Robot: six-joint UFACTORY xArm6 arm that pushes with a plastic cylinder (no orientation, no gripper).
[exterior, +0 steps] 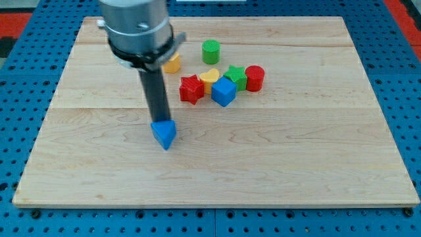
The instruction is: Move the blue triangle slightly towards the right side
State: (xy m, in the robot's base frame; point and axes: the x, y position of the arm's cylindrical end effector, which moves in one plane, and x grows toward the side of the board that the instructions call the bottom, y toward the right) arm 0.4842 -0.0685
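The blue triangle [164, 134] lies on the wooden board [296, 164], left of the middle. My tip [158, 120] is at the triangle's top-left edge, touching or almost touching it. The rod rises from there to the arm's grey body at the view's top.
A cluster sits up and to the right: a red star [191, 89], a yellow heart [210, 78], a blue cube [223, 92], a green star [235, 77] and a red cylinder [254, 78]. A green cylinder [210, 51] stands above them. A yellow block [172, 63] is partly hidden by the arm.
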